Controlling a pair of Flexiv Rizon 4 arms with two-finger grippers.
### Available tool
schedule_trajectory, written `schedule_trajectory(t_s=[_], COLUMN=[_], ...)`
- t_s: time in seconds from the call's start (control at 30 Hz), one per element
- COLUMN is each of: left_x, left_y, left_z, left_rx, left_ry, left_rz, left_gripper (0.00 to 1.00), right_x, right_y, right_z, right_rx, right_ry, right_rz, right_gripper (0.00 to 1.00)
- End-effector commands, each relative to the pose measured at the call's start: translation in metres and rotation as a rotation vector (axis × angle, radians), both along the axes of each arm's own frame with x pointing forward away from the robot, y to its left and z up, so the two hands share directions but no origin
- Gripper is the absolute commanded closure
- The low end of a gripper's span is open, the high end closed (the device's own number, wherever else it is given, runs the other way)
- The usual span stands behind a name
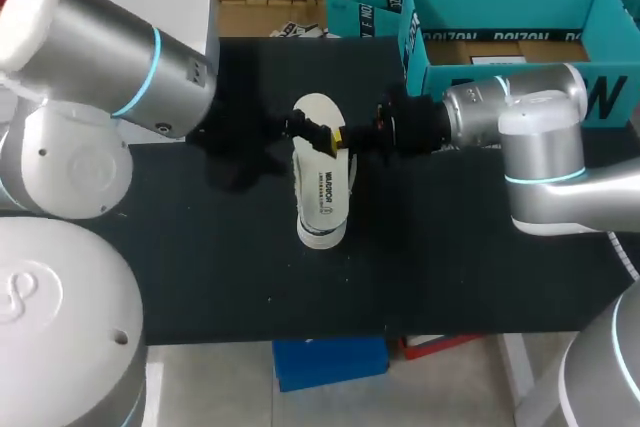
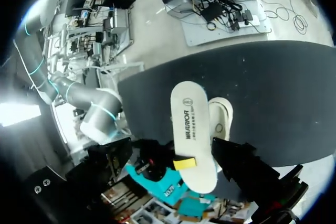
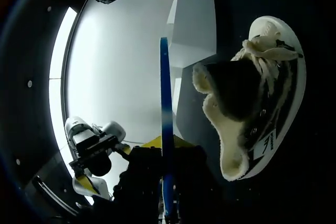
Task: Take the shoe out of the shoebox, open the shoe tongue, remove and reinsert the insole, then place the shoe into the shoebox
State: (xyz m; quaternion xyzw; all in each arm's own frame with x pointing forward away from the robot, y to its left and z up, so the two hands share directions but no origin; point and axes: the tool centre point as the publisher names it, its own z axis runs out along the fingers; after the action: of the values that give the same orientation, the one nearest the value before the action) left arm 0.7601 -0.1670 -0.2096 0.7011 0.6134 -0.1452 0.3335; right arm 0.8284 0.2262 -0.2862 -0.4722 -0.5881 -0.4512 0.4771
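My right gripper (image 1: 333, 137) grips the flat white insole (image 2: 191, 129) with dark lettering above the black table's (image 1: 200, 277) middle, just over the fleece-lined white shoe (image 3: 262, 103), whose laces only the right wrist view shows.

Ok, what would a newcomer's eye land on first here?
The white insole, out of the shoe and pinched in the right gripper over mid-table. Close by it the fleece-lined shoe sits on the black table with its mouth wide open; the teal shoebox stands at the far right corner.
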Motion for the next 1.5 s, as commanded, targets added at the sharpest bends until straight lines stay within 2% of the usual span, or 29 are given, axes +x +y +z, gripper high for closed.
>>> schedule_trajectory(t_s=[0.03,0.17,0.23,0.4,0.63,0.93,1.27,1.5], left_x=[0.002,0.004,0.007,0.007,0.000,-0.007,-0.009,-0.009], left_y=[-0.006,-0.020,-0.025,-0.034,-0.043,-0.050,-0.040,-0.037], left_z=[0.006,0.011,0.013,0.016,0.008,-0.001,-0.002,-0.002], left_rx=[0.632,0.740,0.801,0.859,0.922,0.910,0.763,0.728], left_ry=[-0.026,-0.044,0.007,0.081,0.108,0.127,0.149,0.156], left_rz=[0.179,0.191,0.211,0.216,0.229,0.221,0.244,0.251], left_gripper=[0.00,0.00,0.00,0.00,0.00,0.00,0.00,0.00], right_x=[0.000,0.000,0.000,0.000,0.000,0.000,0.000,0.000], right_y=[0.002,0.002,0.002,0.002,0.002,0.002,0.002,0.002], right_z=[-0.001,-0.001,-0.001,-0.001,-0.001,-0.001,-0.001,-0.001], right_rx=[-0.001,-0.001,-0.001,-0.001,-0.001,-0.001,-0.001,-0.001], right_ry=[0.000,0.000,0.000,0.000,0.000,0.000,0.000,0.000], right_rz=[-0.001,-0.001,-0.001,-0.001,-0.001,-0.001,-0.001,-0.001], right_gripper=[1.00,1.00,1.00,1.00,1.00,1.00,1.00,1.00])
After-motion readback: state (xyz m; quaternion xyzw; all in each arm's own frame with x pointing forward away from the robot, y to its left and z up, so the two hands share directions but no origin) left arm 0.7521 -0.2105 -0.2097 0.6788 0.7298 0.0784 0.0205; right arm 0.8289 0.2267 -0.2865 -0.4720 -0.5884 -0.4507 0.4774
